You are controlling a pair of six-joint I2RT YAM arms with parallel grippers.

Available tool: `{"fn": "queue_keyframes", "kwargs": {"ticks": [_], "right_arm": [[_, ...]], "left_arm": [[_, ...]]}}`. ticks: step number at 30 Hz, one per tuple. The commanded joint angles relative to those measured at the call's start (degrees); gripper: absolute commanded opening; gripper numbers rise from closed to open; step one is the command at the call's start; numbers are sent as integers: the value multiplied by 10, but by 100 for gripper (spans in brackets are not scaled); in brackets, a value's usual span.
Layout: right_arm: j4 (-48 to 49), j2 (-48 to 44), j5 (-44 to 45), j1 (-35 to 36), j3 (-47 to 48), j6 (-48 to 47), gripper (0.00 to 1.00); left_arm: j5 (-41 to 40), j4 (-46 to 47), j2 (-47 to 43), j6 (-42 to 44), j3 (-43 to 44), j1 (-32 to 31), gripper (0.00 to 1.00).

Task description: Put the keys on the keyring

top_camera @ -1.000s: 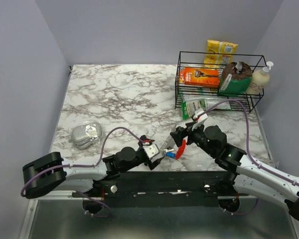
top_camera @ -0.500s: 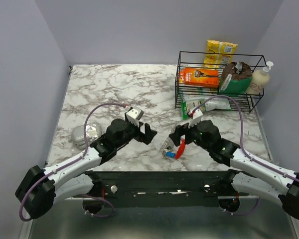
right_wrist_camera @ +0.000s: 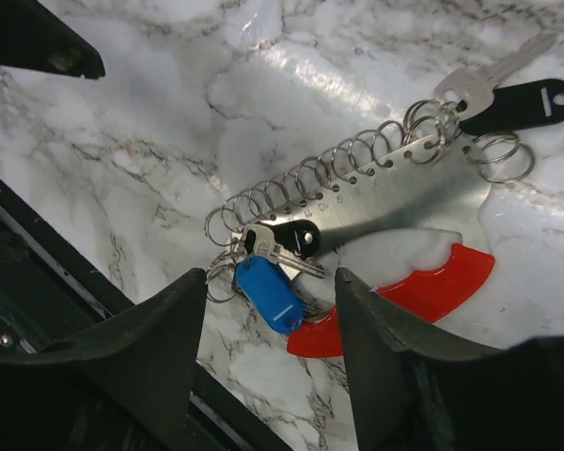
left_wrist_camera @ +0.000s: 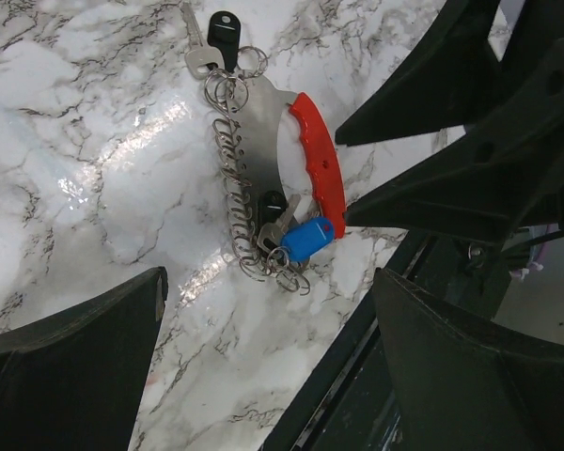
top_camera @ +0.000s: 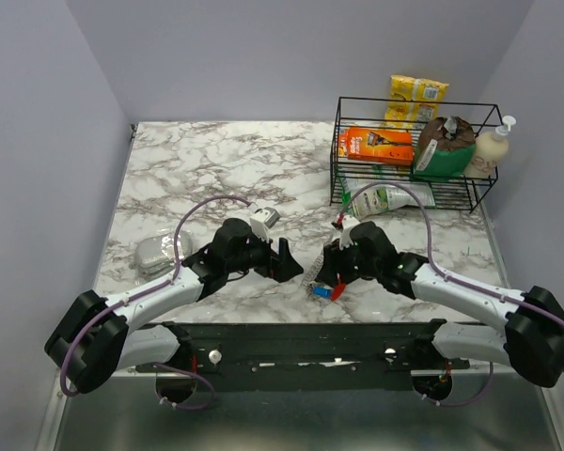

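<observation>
The keyring [right_wrist_camera: 409,299], a red curved loop on a flat metal plate edged with wire rings, lies on the marble near the front edge. A blue-headed key [right_wrist_camera: 269,293] and a black-headed key [right_wrist_camera: 299,237] sit at its near end. Another silver key [right_wrist_camera: 477,83] and a black tag lie at the far end. My right gripper [right_wrist_camera: 268,329] hovers low with its fingers apart on either side of the blue key, gripping nothing. My left gripper [left_wrist_camera: 273,376] is wide open just left of the bunch [left_wrist_camera: 307,239]. In the top view the grippers [top_camera: 289,261] [top_camera: 327,274] face each other over the keyring [top_camera: 339,285].
A black wire basket [top_camera: 414,193] with boxes and packets stands at the back right, with a soap bottle [top_camera: 493,146] in it. A silvery foil pouch [top_camera: 162,252] lies at the left. The table's black front rail [top_camera: 310,329] runs right next to the keys.
The left arm has shifted a little and turned its gripper, which is now just left of the keys. The right gripper has come down over the bunch and its jaws have narrowed.
</observation>
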Motion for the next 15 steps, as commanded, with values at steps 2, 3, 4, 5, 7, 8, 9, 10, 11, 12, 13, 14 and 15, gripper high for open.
{"fn": "queue_keyframes", "kwargs": {"ticks": [2,3,4,5,7,8,9,10,11,12,13,14,15], "right_arm": [[-27,57,-71,1,19,14,59],[-27,61,-68,3,19,14,57],[-30,65,-65,5,21,11,54],[-33,67,-60,7,23,9,54],[-43,74,-53,9,25,8,53],[-43,76,-48,11,24,7,53],[-43,81,-48,11,22,6,53],[-43,87,-47,11,23,7,53],[-44,92,-54,12,24,7,52],[-44,95,-58,15,25,8,52],[-41,103,-60,16,24,11,52],[-39,107,-62,19,22,13,51],[-38,112,-62,19,21,14,50]], "left_arm": [[27,-7,11,-6,-9,1,98],[26,-10,19,-6,-8,1,97],[27,-11,24,-6,-6,0,96],[28,-11,29,-6,-6,0,95],[30,1,44,-9,-9,-4,94],[29,5,49,-9,-10,-6,94],[29,10,60,-10,-9,-8,94],[29,12,65,-11,-7,-8,94],[30,15,70,-12,-6,-9,93],[30,19,77,-13,-5,-11,93],[31,23,81,-13,-5,-12,93],[30,25,83,-12,-4,-13,93],[30,25,88,-12,-1,-13,93]]}}
